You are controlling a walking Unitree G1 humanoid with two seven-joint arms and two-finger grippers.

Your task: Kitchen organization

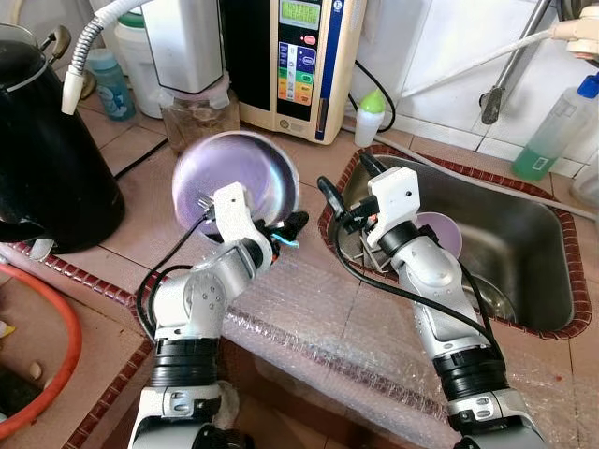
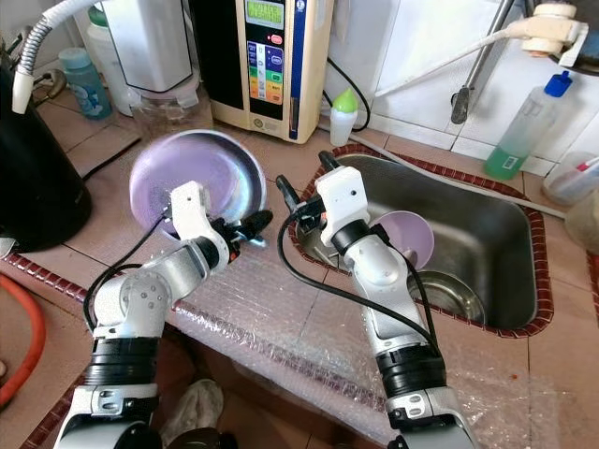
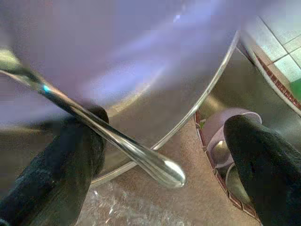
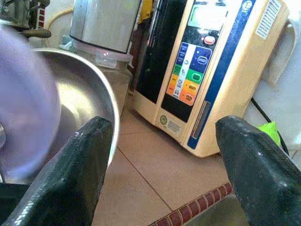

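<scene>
A wide steel bowl [image 1: 234, 173] sits tilted on the tiled counter left of the sink, and a blurred purple bowl [image 1: 211, 159] lies in it. My left gripper [image 1: 288, 231] is at the bowl's near right rim, open. A metal spoon [image 3: 141, 153] lies with its handle across one finger [image 3: 61, 169]. My right gripper [image 1: 346, 178] hovers open over the left edge of the sink [image 1: 552, 327], pointing toward the cream water machine, with nothing between its fingers. Inside the sink stand a second purple bowl [image 1: 442, 229] and a small steel bowl [image 1: 494, 301].
A black kettle [image 1: 47, 159] stands at the left, with a blender jar [image 1: 197, 103] and a cream water machine [image 1: 299, 56] behind the bowl. A small green-capped bottle [image 1: 372, 117] and a green detergent bottle [image 1: 552, 131] line the wall. Bubble wrap [image 1: 328, 327] covers the front counter.
</scene>
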